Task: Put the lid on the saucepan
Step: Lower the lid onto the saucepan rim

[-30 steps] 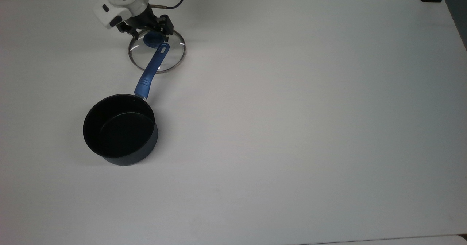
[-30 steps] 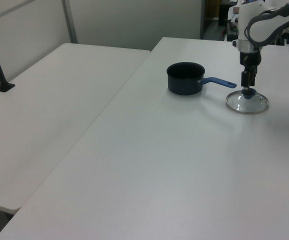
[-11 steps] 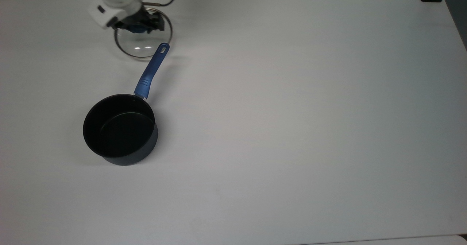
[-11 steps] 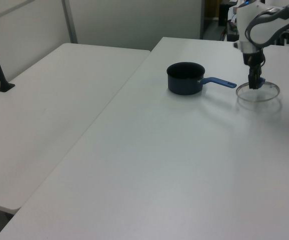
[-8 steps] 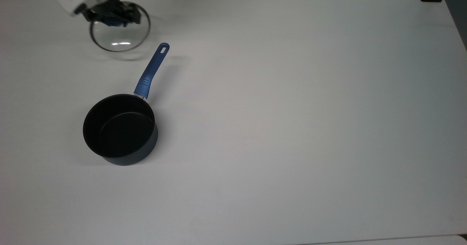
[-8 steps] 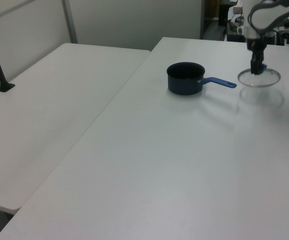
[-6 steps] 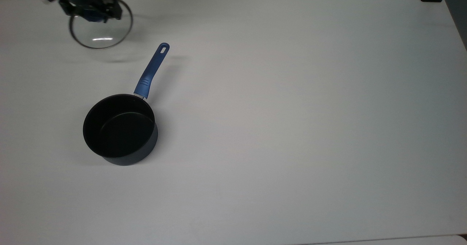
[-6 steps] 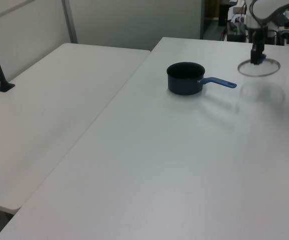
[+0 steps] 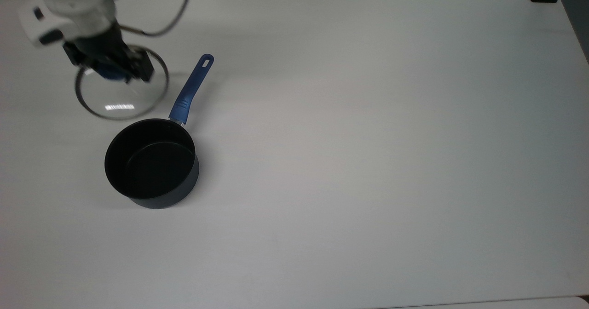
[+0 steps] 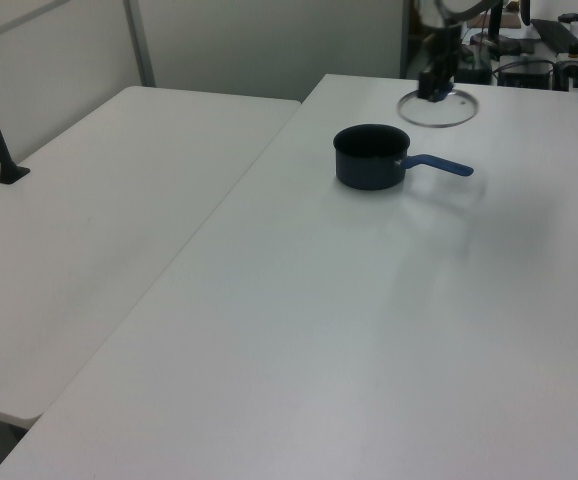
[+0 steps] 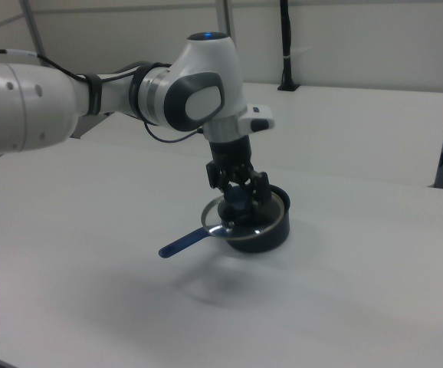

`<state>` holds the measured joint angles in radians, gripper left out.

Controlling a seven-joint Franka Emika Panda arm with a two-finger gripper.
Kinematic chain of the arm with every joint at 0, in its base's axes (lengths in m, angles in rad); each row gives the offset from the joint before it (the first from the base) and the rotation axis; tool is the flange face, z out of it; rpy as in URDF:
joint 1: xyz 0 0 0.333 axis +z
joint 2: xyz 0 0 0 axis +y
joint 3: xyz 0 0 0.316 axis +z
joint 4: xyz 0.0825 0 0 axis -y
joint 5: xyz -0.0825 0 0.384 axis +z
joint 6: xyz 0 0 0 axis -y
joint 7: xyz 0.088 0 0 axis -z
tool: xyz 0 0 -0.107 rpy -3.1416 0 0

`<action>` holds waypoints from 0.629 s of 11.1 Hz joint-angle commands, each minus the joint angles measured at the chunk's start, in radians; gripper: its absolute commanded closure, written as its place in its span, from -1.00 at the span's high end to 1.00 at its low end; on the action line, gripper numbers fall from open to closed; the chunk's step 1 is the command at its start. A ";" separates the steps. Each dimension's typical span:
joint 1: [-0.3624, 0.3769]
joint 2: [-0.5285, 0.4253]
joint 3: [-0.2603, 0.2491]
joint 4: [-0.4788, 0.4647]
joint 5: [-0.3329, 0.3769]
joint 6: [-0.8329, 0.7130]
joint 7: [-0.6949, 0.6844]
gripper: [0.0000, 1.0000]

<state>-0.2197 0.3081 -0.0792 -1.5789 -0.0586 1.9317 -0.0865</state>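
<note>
While clamped by its knob in the gripper (image 9: 112,72), lid (image 9: 120,98) airborne beside saucepan (image 9: 152,164) rim

The table (image 9: 368,162) lies bare across the top view's right and lower parts, open for passage. The pan (image 9: 152,164) stands toward the top view's left, mouth open upward with free air above it. Its handle (image 9: 191,90) juts toward the top view's upper right. The claw (image 9: 112,72) grips the lid (image 9: 120,100), raised off the table just beside the handle, near the pan's rim.
</note>
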 commanded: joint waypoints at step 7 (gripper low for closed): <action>0.154 0.282 -0.073 0.310 0.010 0.104 0.372 -0.19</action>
<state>-0.0867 0.5557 -0.1241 -1.2989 -0.0587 1.9877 0.2202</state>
